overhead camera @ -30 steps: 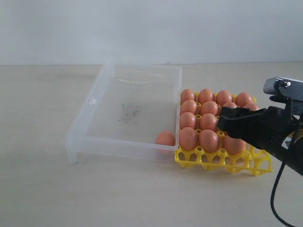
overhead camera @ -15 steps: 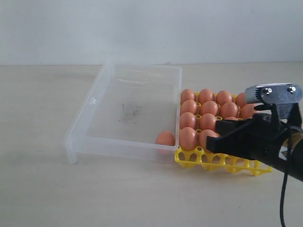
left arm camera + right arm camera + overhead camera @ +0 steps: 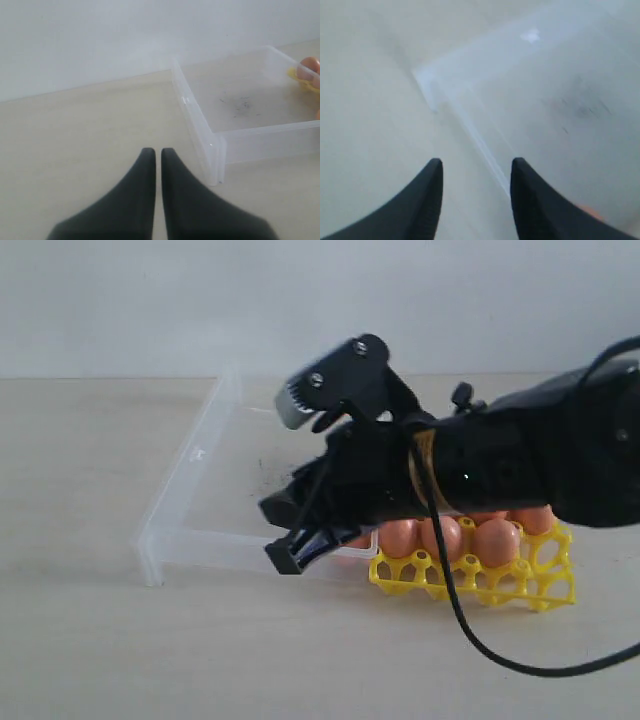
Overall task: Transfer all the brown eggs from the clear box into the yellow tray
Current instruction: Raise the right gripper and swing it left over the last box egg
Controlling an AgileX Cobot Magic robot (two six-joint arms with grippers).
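Note:
My right gripper (image 3: 275, 533) is open and empty above the near wall of the clear box (image 3: 190, 455), close to its front right corner. In the right wrist view the gripper (image 3: 476, 162) straddles the box wall (image 3: 480, 142). An orange sliver of a brown egg (image 3: 592, 213) shows beside one finger. The arm hides most of the yellow tray (image 3: 470, 580); three brown eggs (image 3: 445, 536) in its front row show. My left gripper (image 3: 155, 151) is shut on nothing over bare table, short of the box corner (image 3: 215, 150). It is out of the exterior view.
The box floor carries dark specks (image 3: 240, 102). In the left wrist view an egg (image 3: 309, 65) and a bit of the yellow tray (image 3: 299, 80) show past the box's far side. A black cable (image 3: 470, 635) hangs from the right arm in front of the tray.
The right arm has swung left from the tray's right side across to the box's front wall. It now hides most of the tray and the lone egg in the box.

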